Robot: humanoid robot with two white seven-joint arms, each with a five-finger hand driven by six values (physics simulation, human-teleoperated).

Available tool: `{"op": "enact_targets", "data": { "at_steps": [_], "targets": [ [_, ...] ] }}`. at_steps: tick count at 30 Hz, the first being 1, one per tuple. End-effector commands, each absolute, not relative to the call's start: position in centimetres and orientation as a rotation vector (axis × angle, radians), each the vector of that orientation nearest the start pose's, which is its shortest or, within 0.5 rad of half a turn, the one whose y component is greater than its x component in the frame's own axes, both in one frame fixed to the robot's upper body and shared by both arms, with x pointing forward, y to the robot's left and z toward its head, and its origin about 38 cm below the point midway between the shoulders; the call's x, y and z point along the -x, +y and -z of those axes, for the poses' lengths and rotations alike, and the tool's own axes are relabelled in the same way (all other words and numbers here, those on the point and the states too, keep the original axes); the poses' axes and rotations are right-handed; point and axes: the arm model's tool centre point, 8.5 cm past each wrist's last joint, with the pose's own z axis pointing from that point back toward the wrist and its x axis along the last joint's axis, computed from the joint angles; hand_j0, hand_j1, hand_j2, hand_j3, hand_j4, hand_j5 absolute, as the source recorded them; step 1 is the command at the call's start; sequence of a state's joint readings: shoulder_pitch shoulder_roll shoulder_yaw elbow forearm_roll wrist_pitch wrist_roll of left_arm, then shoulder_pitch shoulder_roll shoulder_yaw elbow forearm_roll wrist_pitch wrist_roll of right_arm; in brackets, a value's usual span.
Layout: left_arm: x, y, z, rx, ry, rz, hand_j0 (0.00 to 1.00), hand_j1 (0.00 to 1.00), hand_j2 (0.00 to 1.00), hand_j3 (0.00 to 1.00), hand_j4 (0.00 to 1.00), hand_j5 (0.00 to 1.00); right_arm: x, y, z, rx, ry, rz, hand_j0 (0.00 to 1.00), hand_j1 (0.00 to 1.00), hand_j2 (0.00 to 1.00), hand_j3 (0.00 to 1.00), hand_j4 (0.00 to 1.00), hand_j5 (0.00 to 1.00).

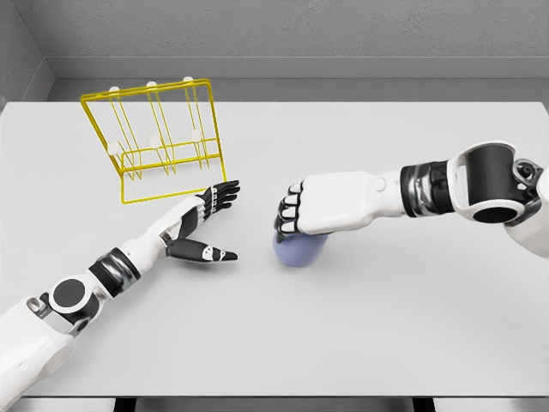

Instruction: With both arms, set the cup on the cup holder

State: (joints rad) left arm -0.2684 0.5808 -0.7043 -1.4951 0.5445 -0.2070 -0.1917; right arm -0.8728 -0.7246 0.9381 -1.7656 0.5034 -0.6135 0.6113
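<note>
Lilac cup (298, 251) sits on the table (386, 326), well apart from the rack (159, 142). Right hand (313, 210) curls over it, apparently gripping; left hand (206, 225) waits, fingers spread. Placement not yet done.

Bright, even, sharp render; faint soft shadows.

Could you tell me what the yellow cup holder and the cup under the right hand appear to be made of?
The cup holder looks like thin bent wire with a glossy yellow coating and pale knobs on its pegs; metal is a guess. The cup is a smooth, matte lavender, evenly shaded with no glare, perhaps plastic or ceramic. As a simulator render, it settles neither.
</note>
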Motion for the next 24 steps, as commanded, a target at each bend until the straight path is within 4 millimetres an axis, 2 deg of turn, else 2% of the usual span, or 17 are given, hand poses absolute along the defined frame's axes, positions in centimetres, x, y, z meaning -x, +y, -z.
{"op": "enact_targets", "data": {
  "at_steps": [1, 5, 8, 9, 10, 11, 13, 14, 16, 17, 19, 24],
  "targets": [
    [-37.2, 21.9, -7.3, 0.453, -1.475, 0.705, 1.0, 1.0, 1.0, 1.0, 1.0, 1.0, -38.3, -15.5, -24.5, -0.319, 1.545, 2.77, 0.99, 0.99, 0.99, 0.99, 0.99, 0.99],
    [-37.2, 21.9, -7.2, 0.452, -1.471, 0.705, 1.0, 1.0, 1.0, 1.0, 1.0, 1.0, -38.5, -15.8, -25.0, -0.336, 1.563, 2.765, 1.0, 1.0, 1.0, 1.0, 1.0, 1.0],
    [-37.2, 22.0, -7.1, 0.449, -1.471, 0.704, 1.0, 1.0, 1.0, 1.0, 1.0, 1.0, -39.6, -17.5, -28.9, -0.462, 1.699, 2.7, 1.0, 1.0, 1.0, 1.0, 1.0, 1.0],
    [-37.3, 22.0, -7.1, 0.45, -1.47, 0.703, 1.0, 1.0, 1.0, 1.0, 1.0, 1.0, -39.6, -17.9, -30.5, -0.429, 1.824, 2.653, 1.0, 1.0, 1.0, 1.0, 1.0, 1.0],
    [-37.3, 22.0, -7.1, 0.448, -1.47, 0.704, 1.0, 1.0, 1.0, 1.0, 1.0, 1.0, -39.6, -18.1, -31.2, -0.421, 1.866, 2.633, 1.0, 1.0, 1.0, 1.0, 1.0, 1.0],
    [-37.3, 22.0, -7.1, 0.449, -1.469, 0.703, 1.0, 1.0, 1.0, 1.0, 1.0, 1.0, -39.7, -19.0, -31.7, -0.456, 1.884, 2.631, 1.0, 1.0, 1.0, 1.0, 1.0, 1.0],
    [-37.2, 21.9, -7.1, 0.451, -1.47, 0.705, 1.0, 1.0, 1.0, 1.0, 1.0, 1.0, -39.8, -22.7, -32.2, -0.533, 2.013, 2.636, 1.0, 1.0, 1.0, 1.0, 1.0, 1.0],
    [-37.3, 21.5, -7.1, 0.459, -1.474, 0.702, 1.0, 1.0, 1.0, 1.0, 1.0, 1.0, -39.8, -24.7, -32.4, -0.585, 2.099, 2.627, 1.0, 1.0, 1.0, 1.0, 1.0, 1.0],
    [-37.2, 21.0, -7.2, 0.469, -1.475, 0.712, 1.0, 1.0, 1.0, 1.0, 1.0, 1.0, -38.7, -31.0, -32.5, -0.81, 2.33, 2.562, 1.0, 1.0, 1.0, 1.0, 1.0, 1.0],
    [-37.2, 20.9, -7.2, 0.474, -1.476, 0.713, 1.0, 1.0, 1.0, 1.0, 1.0, 1.0, -38.2, -32.9, -32.6, -0.882, 2.393, 2.534, 1.0, 1.0, 1.0, 1.0, 1.0, 1.0],
    [-37.4, 20.2, -7.5, 0.487, -1.486, 0.716, 1.0, 1.0, 1.0, 1.0, 1.0, 1.0, -38.0, -34.0, -31.5, -0.847, 2.483, 2.536, 1.0, 1.0, 1.0, 1.0, 1.0, 1.0],
    [-36.7, 18.8, -8.2, 0.528, -1.5, 0.731, 1.0, 1.0, 1.0, 1.0, 1.0, 1.0, -38.2, -34.0, -28.0, -0.71, 2.657, 2.533, 1.0, 1.0, 1.0, 1.0, 1.0, 1.0]
  ]
}}
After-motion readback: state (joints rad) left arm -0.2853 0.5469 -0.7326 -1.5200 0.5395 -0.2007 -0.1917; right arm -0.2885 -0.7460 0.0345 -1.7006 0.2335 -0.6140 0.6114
